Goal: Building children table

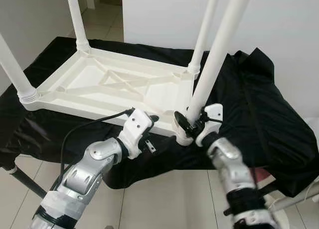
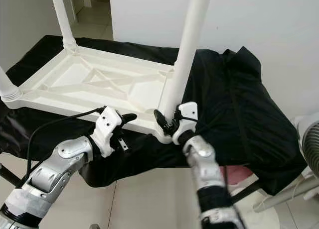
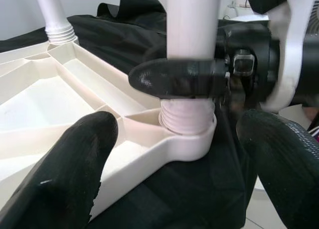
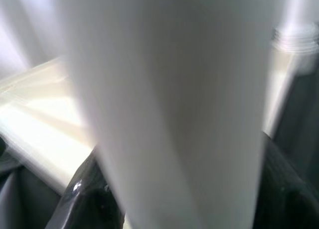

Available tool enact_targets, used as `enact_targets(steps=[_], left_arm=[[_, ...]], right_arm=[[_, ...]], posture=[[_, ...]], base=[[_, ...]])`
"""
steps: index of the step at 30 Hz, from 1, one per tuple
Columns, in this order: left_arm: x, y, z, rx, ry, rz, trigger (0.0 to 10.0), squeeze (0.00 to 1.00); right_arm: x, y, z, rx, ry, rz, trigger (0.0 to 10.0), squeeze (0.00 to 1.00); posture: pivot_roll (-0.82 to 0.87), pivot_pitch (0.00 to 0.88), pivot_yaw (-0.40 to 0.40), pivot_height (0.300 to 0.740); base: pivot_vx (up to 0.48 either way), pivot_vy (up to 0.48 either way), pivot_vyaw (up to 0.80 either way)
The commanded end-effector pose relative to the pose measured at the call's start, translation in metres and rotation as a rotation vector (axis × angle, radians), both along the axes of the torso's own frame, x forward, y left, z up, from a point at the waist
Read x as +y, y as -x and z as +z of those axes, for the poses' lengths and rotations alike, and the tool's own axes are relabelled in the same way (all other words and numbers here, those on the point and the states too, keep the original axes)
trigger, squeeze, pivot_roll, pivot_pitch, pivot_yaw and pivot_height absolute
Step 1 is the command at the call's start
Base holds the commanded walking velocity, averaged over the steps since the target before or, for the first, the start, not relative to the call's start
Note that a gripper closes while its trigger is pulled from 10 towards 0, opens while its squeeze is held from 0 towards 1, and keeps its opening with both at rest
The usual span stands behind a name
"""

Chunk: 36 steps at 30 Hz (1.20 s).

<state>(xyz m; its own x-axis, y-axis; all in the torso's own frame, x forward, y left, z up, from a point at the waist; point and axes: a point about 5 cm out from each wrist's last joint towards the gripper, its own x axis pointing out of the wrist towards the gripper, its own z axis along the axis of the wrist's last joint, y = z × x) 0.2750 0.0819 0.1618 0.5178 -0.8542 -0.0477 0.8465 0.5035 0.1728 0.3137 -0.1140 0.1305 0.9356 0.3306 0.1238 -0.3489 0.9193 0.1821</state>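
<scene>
On a black cloth [image 1: 259,104] the white plastic children's tabletop [image 1: 114,84] lies upside down, ribbed underside facing up, with legs standing in all four corner sockets. Right gripper [image 1: 192,124] sits at the near right corner of the tabletop, its black fingers [image 3: 172,78] clamped on the near right leg [image 1: 217,55] just above the threaded collar [image 3: 187,117]. That leg stands upright in its socket. Left gripper [image 1: 144,122] hovers at the near edge of the tabletop, just left of that corner; fingers apart, holding nothing. White tiled floor [image 1: 164,199] lies below the cloth's near edge
</scene>
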Motion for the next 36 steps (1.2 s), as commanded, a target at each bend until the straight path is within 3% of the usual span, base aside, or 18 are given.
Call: enact_targets(steps=[1, 4, 7, 12, 24, 36], left_arm=[[-0.001, 0.002, -0.001, 0.004, -0.016, -0.064, 10.0, 0.00], [-0.001, 0.002, -0.001, 0.003, -0.015, -0.064, 10.0, 0.00], [-0.001, 0.001, -0.001, 0.004, -0.015, -0.066, 10.0, 0.00], [-0.003, 0.002, -0.001, 0.005, -0.017, -0.074, 10.0, 0.00], [0.000, 0.001, -0.001, 0.003, -0.023, -0.067, 10.0, 0.00], [0.001, 0.001, 0.000, 0.002, -0.025, -0.066, 10.0, 0.00]], right_arm=[[0.001, 0.008, -0.008, 0.058, 0.021, -0.186, 10.0, 0.00], [0.006, 0.014, -0.009, 0.069, 0.024, -0.267, 10.0, 0.00], [0.023, 0.019, -0.004, 0.047, 0.015, -0.181, 10.0, 0.00], [0.016, 0.020, 0.000, 0.042, 0.018, -0.206, 10.0, 0.00], [0.022, 0.023, 0.003, 0.042, 0.044, -0.199, 10.0, 0.00], [0.014, 0.024, 0.004, 0.031, 0.061, -0.196, 10.0, 0.00]], posture=[[0.00, 0.032, -0.073, 0.740], [0.00, 0.033, -0.073, 0.740], [0.00, 0.035, -0.070, 0.740], [-0.01, 0.034, -0.067, 0.740], [0.00, 0.038, -0.069, 0.740], [0.00, 0.038, -0.066, 0.740]], base=[[0.000, 0.000, 0.00], [0.000, 0.000, 0.00], [0.000, 0.000, 0.00], [0.000, 0.000, 0.00], [0.000, 0.000, 0.00], [0.000, 0.000, 0.00]])
